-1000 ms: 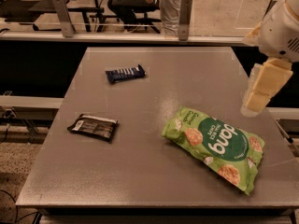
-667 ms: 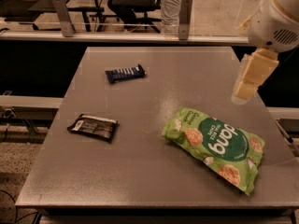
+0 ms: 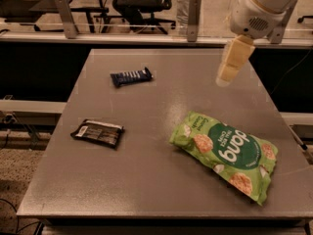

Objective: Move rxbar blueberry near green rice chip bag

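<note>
The claw (image 3: 225,76) has shifted over the last second from the right edge of the desk (image 3: 146,190) to a spot farther back and more to the left. It now hangs in the air above the far right part of the desk, beyond the green rice chip bag (image 3: 225,153). Whether it stands wide or narrow cannot be told from this view, and nothing shows in its grip.

The rxbar blueberry (image 3: 131,76) has not moved. It lies flat on the far left part of the desk, well apart from both the claw and the bag. The bag stays at the near right, and a black-brown packet (image 3: 98,132) rests at the near left, untouched.

The drift of the claw towards the bar suggests the approach has begun, but the pick-up is not yet done. The claw likely needs to travel further left and then descend over the bar before any carry towards the bag can start.
</note>
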Available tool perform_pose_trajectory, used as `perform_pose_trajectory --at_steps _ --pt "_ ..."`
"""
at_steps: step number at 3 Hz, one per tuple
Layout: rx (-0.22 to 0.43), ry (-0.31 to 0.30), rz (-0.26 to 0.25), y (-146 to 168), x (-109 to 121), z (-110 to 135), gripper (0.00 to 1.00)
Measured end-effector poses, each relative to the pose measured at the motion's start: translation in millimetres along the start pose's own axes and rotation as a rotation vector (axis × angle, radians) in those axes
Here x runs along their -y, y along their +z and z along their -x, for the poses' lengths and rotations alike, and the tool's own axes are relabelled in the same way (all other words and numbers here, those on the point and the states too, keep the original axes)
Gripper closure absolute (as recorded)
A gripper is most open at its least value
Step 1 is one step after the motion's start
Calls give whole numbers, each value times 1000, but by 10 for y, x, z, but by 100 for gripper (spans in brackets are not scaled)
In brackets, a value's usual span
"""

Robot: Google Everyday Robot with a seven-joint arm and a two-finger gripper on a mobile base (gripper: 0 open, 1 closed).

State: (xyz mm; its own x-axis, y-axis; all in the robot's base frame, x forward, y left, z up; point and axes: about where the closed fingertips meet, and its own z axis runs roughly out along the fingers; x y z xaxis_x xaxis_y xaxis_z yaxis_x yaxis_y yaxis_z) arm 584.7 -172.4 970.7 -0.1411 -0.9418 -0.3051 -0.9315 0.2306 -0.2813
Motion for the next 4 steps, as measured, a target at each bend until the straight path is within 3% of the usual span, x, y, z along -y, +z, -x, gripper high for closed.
perform_pose_trajectory --at_steps 2,4 --pt "46 18 62 674 360 441 0" --pt "53 39 102 1365 444 729 0"
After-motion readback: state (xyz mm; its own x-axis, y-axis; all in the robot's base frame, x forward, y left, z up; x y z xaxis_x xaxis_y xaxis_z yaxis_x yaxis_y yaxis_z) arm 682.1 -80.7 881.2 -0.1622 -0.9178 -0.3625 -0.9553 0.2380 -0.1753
